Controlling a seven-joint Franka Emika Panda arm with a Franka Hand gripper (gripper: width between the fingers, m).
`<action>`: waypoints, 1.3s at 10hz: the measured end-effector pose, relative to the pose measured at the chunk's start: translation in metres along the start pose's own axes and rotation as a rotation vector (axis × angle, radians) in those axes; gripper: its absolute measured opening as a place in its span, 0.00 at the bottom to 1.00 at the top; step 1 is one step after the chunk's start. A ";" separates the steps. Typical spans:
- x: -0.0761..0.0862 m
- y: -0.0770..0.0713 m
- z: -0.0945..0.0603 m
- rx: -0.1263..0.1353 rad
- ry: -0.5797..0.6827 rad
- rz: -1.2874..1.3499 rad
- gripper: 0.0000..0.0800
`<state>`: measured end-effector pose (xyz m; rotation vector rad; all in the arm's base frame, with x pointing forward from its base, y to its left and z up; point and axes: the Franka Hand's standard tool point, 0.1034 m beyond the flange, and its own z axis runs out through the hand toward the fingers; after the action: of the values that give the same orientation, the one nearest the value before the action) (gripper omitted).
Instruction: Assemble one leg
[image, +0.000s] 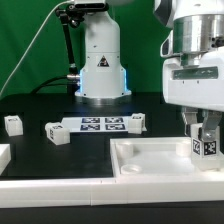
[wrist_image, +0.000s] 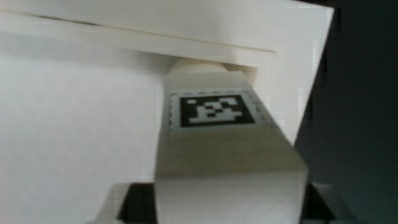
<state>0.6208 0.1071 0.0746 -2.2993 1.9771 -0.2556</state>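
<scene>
On the black table (image: 40, 108), three loose legs, a fourth leg (image: 204, 146) in the pincer's (image: 203, 128) grip.

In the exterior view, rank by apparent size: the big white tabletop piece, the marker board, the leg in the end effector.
1. Large flat white square tabletop.
2. Thin white marker board.
3. Small white plastic leg post, held in the end effector; being nearer the camera may inflate it.

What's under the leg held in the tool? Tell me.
The leg hangs in the tool over the white tabletop, near a corner. In the wrist view, the leg covers its own lower end, so contact is hidden.
</scene>
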 end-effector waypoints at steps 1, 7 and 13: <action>0.000 0.001 0.000 -0.002 -0.010 0.068 0.37; 0.000 -0.001 -0.001 0.004 -0.015 -0.251 0.77; -0.018 -0.008 -0.008 0.044 0.010 -1.044 0.81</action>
<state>0.6246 0.1265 0.0830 -3.0397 0.5748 -0.3563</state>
